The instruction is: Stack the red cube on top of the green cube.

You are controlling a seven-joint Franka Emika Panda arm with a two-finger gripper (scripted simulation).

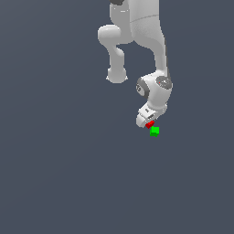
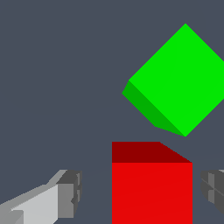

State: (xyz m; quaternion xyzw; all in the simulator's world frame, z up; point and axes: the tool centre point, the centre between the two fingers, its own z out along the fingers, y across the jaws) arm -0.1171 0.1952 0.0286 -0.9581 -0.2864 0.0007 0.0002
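Hand is sitting spread around red cube — pads apart from it — green cube lying just beside.

White Panda arm enters from the top of the exterior view, right of centre, and bends down to the wrist. Gripper hangs at its low end, tilted, above the plain grey tabletop. Red cube sits right at the jaws; only a small part of it shows below the white gripper body. Jaw opening too small to read here. Green cube lies on the tabletop just below and slightly to the exterior view's right of the red cube, the two nearly touching in this view. Whether the red cube rests on the green one cannot be told.
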